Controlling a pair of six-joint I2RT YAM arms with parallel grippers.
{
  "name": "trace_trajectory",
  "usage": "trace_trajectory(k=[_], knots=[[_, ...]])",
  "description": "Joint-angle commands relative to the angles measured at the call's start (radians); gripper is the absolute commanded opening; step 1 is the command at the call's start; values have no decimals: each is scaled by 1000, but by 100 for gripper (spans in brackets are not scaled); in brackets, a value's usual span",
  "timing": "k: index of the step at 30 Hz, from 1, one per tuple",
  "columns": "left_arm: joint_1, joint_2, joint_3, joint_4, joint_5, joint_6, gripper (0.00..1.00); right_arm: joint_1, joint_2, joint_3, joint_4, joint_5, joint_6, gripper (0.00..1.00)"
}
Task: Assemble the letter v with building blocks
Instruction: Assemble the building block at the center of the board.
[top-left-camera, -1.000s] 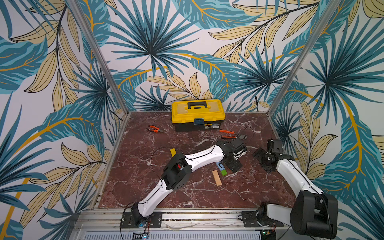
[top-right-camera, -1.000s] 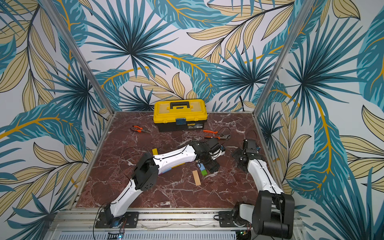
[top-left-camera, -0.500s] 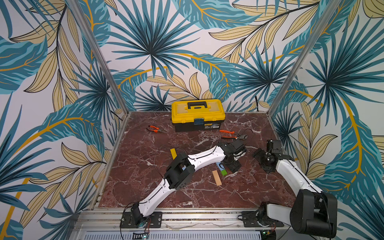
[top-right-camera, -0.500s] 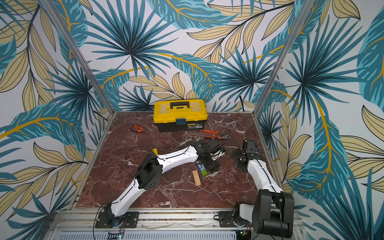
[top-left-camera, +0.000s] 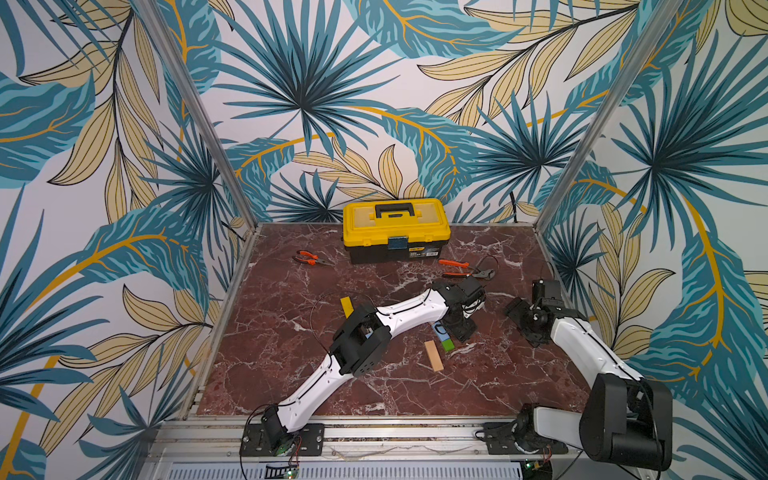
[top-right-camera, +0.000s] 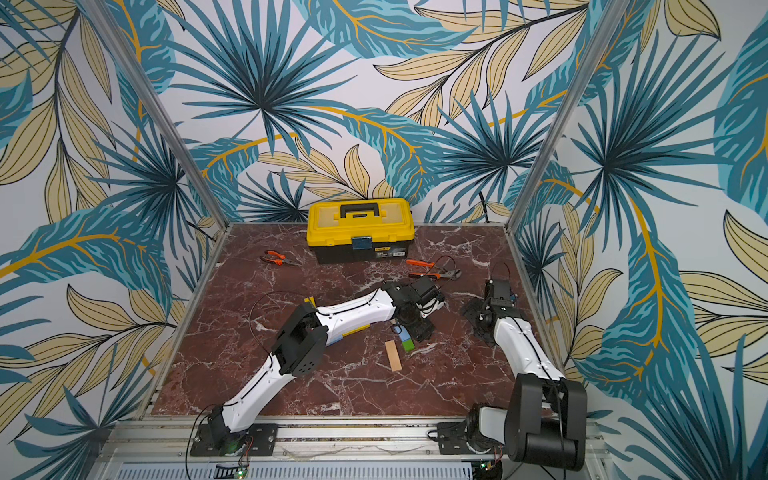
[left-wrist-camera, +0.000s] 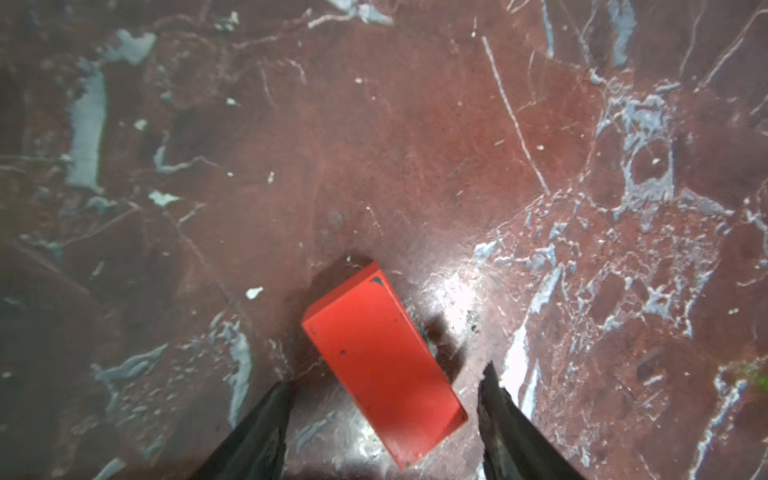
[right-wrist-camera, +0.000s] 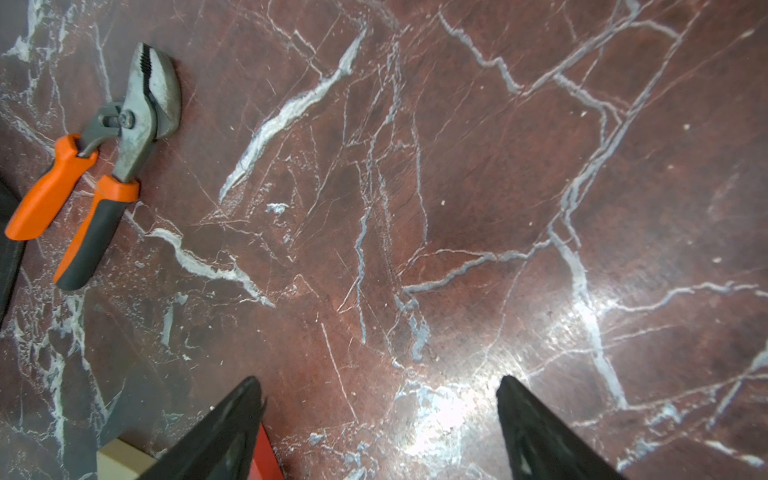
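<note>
The only container on my table (top-left-camera: 270, 365) is the yellow toolbox (top-left-camera: 397, 228) at the back wall. Its lid is down, with a black handle lying flat and a blue latch at the front. I can't see what it holds. The pale label (top-left-camera: 422, 252) on its black base is too small for me to read.

One pair of orange-handled pliers (top-left-camera: 309, 258) lies to one side of the box and a second pair (top-left-camera: 461, 268) to the other.

The blocks sit near the middle of the table. In both top views a tan bar (top-left-camera: 433, 355) lies just beside a green cube (top-left-camera: 447, 344), with a light-blue block (top-left-camera: 438, 330) touching the cube. A yellow bar (top-left-camera: 346, 306) shows behind my left arm (top-left-camera: 407, 311).

In the left wrist view the left jaws stand apart, astride a red block (left-wrist-camera: 378, 361) lying flat on the marble. Neither finger (left-wrist-camera: 257, 432) touches it.

The right jaws, on my right arm (top-left-camera: 582, 345), are spread wide over bare marble with nothing between them. A second red block (right-wrist-camera: 264, 457) and a tan block (right-wrist-camera: 124, 459) sit by one finger (right-wrist-camera: 224, 436).
</note>
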Motion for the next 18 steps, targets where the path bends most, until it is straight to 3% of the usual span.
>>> trace_trajectory(k=[1,18], knots=[[4,15,38,-2,3,1,71,-5,11,-21,13,-7,-12,89],[3,11,37,-4,28,15,57,-6,16,-24,20,-12,-13,89]])
